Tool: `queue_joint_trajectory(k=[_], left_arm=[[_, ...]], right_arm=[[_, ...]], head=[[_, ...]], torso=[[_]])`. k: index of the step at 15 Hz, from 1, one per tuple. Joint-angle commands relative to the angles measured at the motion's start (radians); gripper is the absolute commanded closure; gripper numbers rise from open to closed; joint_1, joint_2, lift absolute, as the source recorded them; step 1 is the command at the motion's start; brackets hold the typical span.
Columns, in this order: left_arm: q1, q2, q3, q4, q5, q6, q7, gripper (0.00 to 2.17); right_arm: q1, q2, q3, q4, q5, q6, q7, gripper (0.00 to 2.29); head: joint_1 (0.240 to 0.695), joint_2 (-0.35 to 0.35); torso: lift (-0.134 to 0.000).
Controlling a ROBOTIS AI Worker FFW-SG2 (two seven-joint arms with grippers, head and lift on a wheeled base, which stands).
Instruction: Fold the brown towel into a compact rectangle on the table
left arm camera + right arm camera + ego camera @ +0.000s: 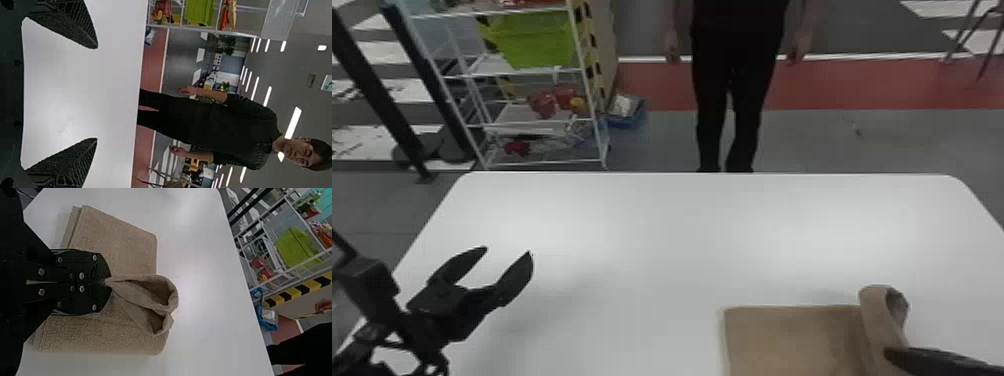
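Item, nearest, at four o'clock in the head view: right pincer (889, 354), closed narrow on a pinched fold of the brown towel (792, 340). The towel lies on the worktop (672, 240), its flat part at nine o'clock from that pincer. In the right wrist view we record one open loop just beyond the tips of the right pincer (105, 282), over stacked layers; the head view gives us one raised roll. Item, eight o'clock: left pincer (508, 251), set wide. Item, far, ten o'clock: white rack (604, 150), with green bin (539, 45).
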Motion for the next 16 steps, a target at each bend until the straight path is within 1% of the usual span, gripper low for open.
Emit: queue_joint_trajectory(k=[1, 2, 3, 4, 5, 6, 10, 11, 12, 13, 14, 15, 16], left_arm=[[0.0, -0.003, 0.007, 0.006, 0.0, 0.0, -0.005, 0.04], [0.0, -0.003, 0.009, 0.009, 0.001, 0.0, -0.006, 0.04], [0.0, -0.003, 0.009, 0.01, 0.001, 0.0, -0.008, 0.04], [0.0, -0.003, 0.012, 0.015, 0.001, 0.0, -0.009, 0.04], [-0.002, -0.003, 0.012, 0.021, 0.001, 0.0, -0.011, 0.04], [-0.005, -0.003, 0.012, 0.029, 0.0, 0.0, -0.011, 0.04], [-0.008, -0.003, 0.01, 0.033, -0.002, 0.0, -0.017, 0.04], [-0.006, -0.003, 0.012, 0.035, -0.002, 0.0, -0.018, 0.04], [-0.006, -0.003, 0.013, 0.036, -0.002, 0.0, -0.018, 0.04], [-0.006, -0.003, 0.015, 0.038, -0.002, 0.0, -0.02, 0.04], [-0.006, -0.003, 0.016, 0.041, -0.002, 0.0, -0.023, 0.04], [-0.006, -0.003, 0.016, 0.044, -0.002, -0.003, -0.023, 0.04], [-0.008, -0.003, 0.015, 0.048, -0.003, -0.016, -0.023, 0.04]], right_arm=[[-0.045, 0.001, 0.102, -0.013, 0.037, 0.06, -0.009, 1.66], [-0.059, -0.001, 0.151, -0.013, 0.07, 0.068, -0.009, 1.56], [-0.06, -0.001, 0.2, -0.013, 0.116, 0.068, -0.009, 0.81], [-0.06, 0.001, 0.226, -0.008, 0.139, 0.068, -0.012, 0.14], [-0.06, 0.001, 0.231, -0.005, 0.132, 0.068, -0.014, 0.01], [-0.06, 0.002, 0.226, -0.006, 0.112, 0.068, -0.012, 0.0], [-0.042, 0.013, 0.218, -0.033, 0.099, 0.068, 0.006, 0.04], [-0.03, 0.013, 0.211, -0.052, 0.101, 0.068, 0.028, 0.07], [-0.013, 0.005, 0.198, -0.065, 0.103, 0.068, 0.063, 0.15], [0.004, -0.002, 0.182, -0.077, 0.113, 0.068, 0.095, 0.31], [0.027, -0.021, 0.166, -0.08, 0.121, 0.068, 0.15, 0.53], [0.042, -0.032, 0.143, -0.08, 0.124, 0.068, 0.204, 0.82], [0.069, -0.036, 0.117, -0.083, 0.127, 0.032, 0.235, 1.36]], head=[[0.695, 0.118], [0.695, 0.138], [0.695, 0.157], [0.695, 0.188], [0.695, 0.198], [0.695, 0.208], [0.695, 0.233], [0.695, 0.236], [0.695, 0.239], [0.695, 0.243], [0.695, 0.248], [0.695, 0.253], [0.695, 0.254]], torso=[[-0.123], [-0.123], [-0.123], [-0.123], [-0.123], [-0.123], [-0.123], [-0.123], [-0.123], [-0.123], [-0.123], [-0.123], [-0.123]])
